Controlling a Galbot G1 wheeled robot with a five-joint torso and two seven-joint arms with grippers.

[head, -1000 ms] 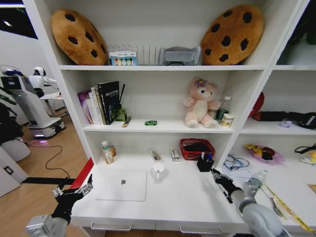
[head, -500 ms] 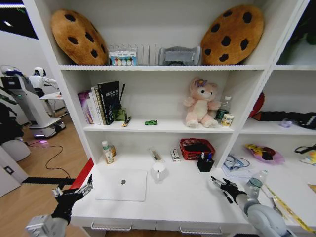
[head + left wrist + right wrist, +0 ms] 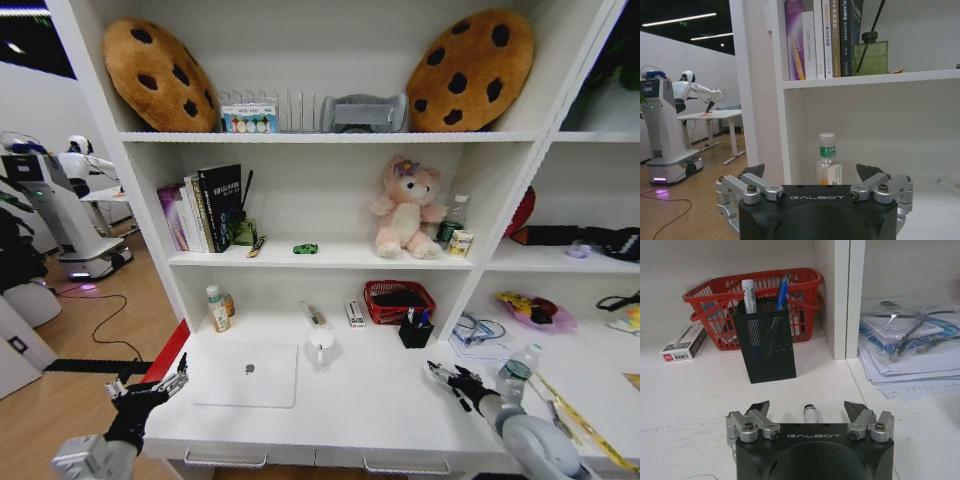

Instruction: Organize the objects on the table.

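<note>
My right gripper (image 3: 440, 372) (image 3: 807, 406) hovers low over the white table (image 3: 370, 410), open, with a pen (image 3: 810, 414) lying on the table between its spread fingers. Just beyond stands a black mesh pen holder (image 3: 415, 331) (image 3: 765, 342) with a blue pen (image 3: 782, 290) and a white marker (image 3: 749, 295) in it. The silver laptop (image 3: 246, 374) lies shut at the table's left. My left gripper (image 3: 150, 388) (image 3: 812, 170) waits open off the table's left end, facing a white-capped bottle (image 3: 216, 308) (image 3: 828, 162). A green toy car (image 3: 305, 249) sits on the shelf above.
A red basket (image 3: 398, 300) (image 3: 715, 295) stands behind the holder, a small box (image 3: 682, 342) beside it, and a white mug (image 3: 321, 347) near the laptop. Bagged papers (image 3: 910, 340) and a clear bottle (image 3: 516, 372) lie right of the shelf divider (image 3: 840, 295).
My right gripper has drawn back from the pen holder toward the table's front and sunk lower. The left arm has not moved.
</note>
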